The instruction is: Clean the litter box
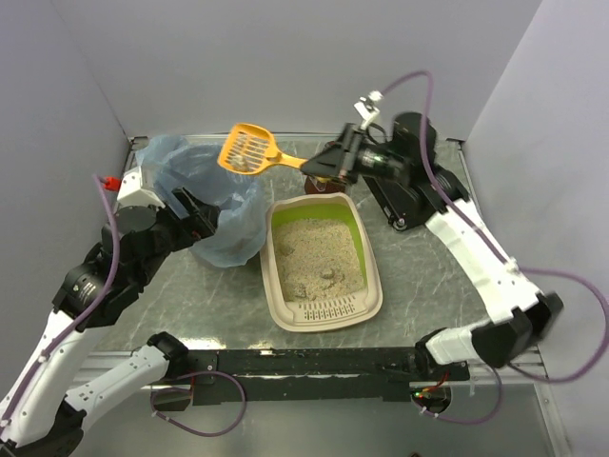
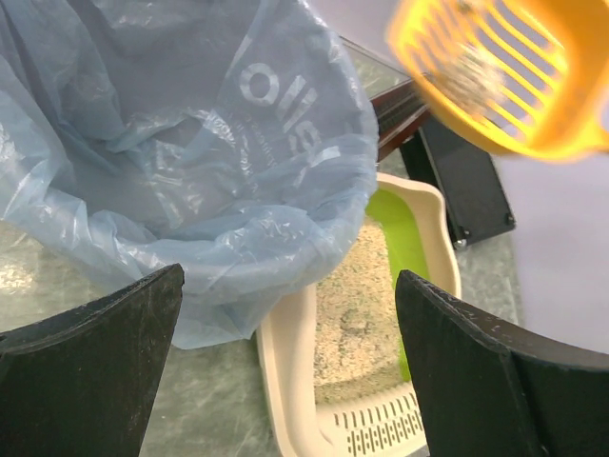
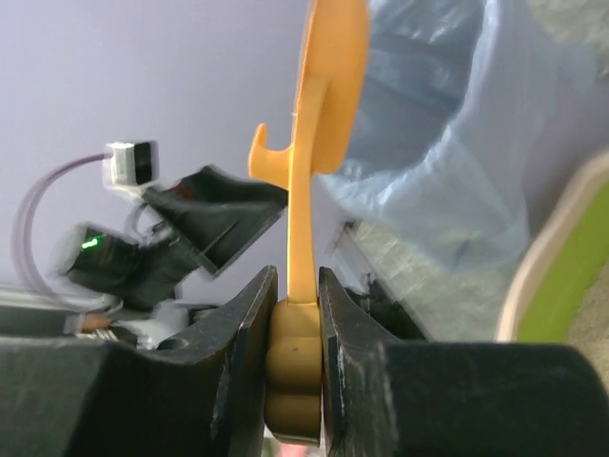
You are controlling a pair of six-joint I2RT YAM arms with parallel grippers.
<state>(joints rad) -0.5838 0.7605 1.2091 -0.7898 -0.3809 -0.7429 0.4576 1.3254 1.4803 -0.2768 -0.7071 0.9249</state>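
The litter box [image 1: 269,278] sits mid-table, a cream tray with a lime-green inner wall and sandy litter holding a few grey clumps [image 1: 326,274]. My right gripper [image 1: 330,164] is shut on the handle of an orange slotted scoop [image 1: 249,152], held in the air beyond the box's far end. The scoop head, with greyish litter in it, hangs over the far right edge of the blue-bag-lined bin [image 1: 205,195]. The right wrist view shows both fingers of that gripper [image 3: 297,286] clamping the scoop [image 3: 328,95] by its handle. My left gripper [image 1: 195,217] is open and empty beside the bin.
A flat black case [image 1: 404,195] lies at the back right, behind the right arm. In the left wrist view the bin bag [image 2: 190,124] fills the upper left, the litter box [image 2: 285,371] lies below it, and the scoop [image 2: 504,67] hovers at top right. Grey walls enclose the table.
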